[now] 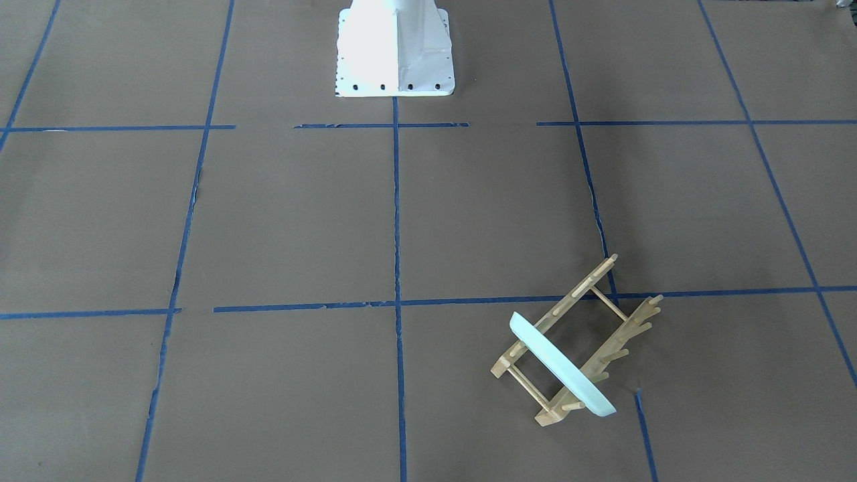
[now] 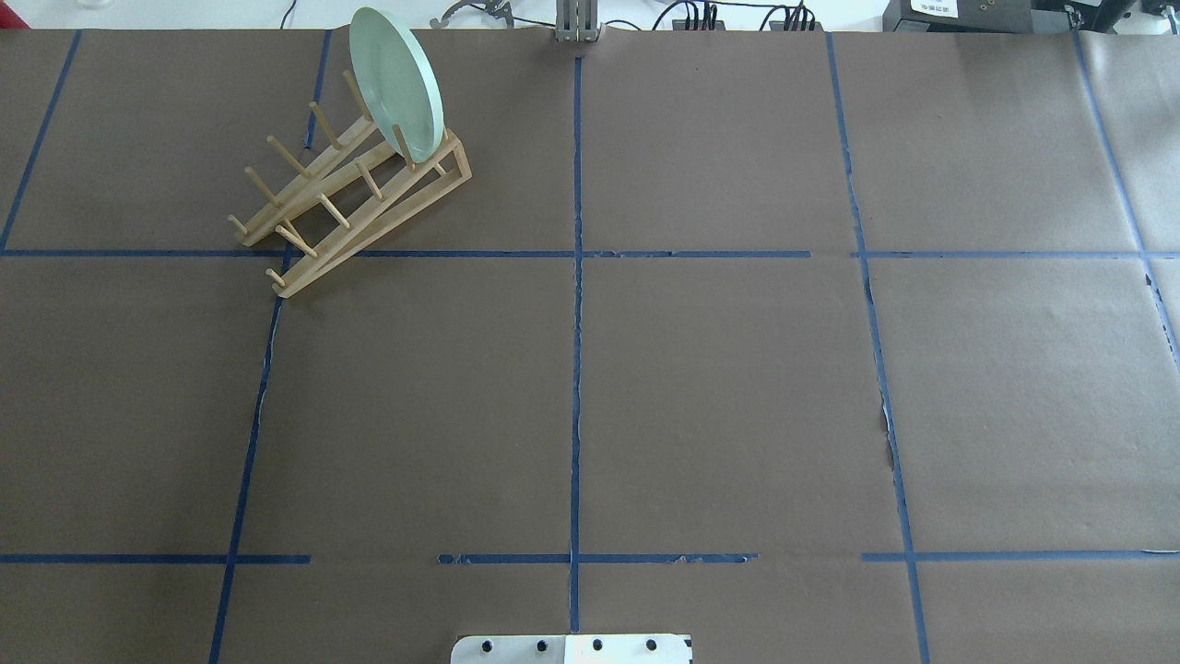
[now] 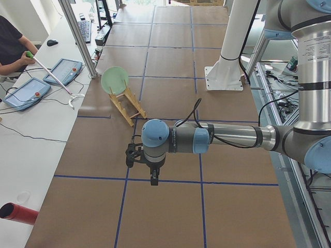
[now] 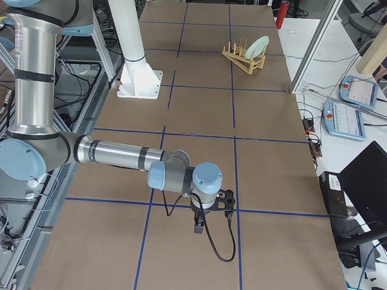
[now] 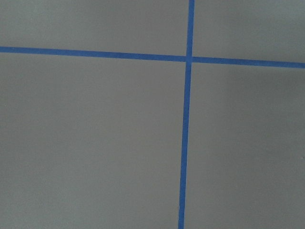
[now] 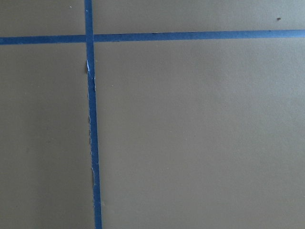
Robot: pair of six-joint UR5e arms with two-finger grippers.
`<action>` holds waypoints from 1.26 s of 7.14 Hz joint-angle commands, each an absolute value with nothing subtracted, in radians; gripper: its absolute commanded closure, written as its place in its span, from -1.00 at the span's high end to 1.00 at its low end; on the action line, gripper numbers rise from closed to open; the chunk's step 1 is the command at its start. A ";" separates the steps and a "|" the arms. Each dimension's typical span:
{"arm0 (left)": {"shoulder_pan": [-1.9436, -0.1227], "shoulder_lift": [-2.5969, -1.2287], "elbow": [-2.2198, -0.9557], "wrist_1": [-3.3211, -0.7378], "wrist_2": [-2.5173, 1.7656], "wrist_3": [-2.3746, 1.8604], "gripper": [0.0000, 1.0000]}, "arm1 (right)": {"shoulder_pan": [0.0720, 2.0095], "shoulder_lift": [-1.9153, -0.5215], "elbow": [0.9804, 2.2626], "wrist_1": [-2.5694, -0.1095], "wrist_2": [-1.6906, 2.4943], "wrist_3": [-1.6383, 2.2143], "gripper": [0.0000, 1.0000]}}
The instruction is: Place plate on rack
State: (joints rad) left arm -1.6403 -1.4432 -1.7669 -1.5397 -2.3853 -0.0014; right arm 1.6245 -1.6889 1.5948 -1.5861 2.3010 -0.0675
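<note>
- The tabletop (image 2: pixel 737 387) is covered in brown paper, marked into squares by blue tape lines (image 2: pixel 576 369).
- A white bench (image 3: pixel 31 134) runs along one long edge, carrying 2 screen pendants (image 3: pixel 23 93), a keyboard (image 3: pixel 84 30) and a mouse (image 3: pixel 51 42).
- An aluminium post (image 3: pixel 77 39) rises at the bench's edge.
- A red cylinder (image 3: pixel 18 213) lies on the bench.
- The light is bright and even.

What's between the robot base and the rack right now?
Nothing. From base to rack there is only bare brown paper crossed by blue tape lines, clearest in the overhead exterior view.
</note>
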 commanded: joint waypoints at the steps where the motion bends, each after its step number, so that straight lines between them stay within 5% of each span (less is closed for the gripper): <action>1: -1.637 -1.477 -1.747 -1.539 -2.387 -0.002 1.00 | 1.624 -1.689 1.595 -1.586 2.301 -0.067 1.00; 9: -1.629 -1.536 -1.646 -1.531 -2.387 0.079 1.00 | 1.624 -1.689 1.595 -1.586 2.301 -0.067 1.00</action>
State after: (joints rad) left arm -1.6323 -1.5367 -1.6483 -1.5360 -2.3882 0.0357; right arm 1.6245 -1.6889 1.5945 -1.5861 2.3010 -0.0675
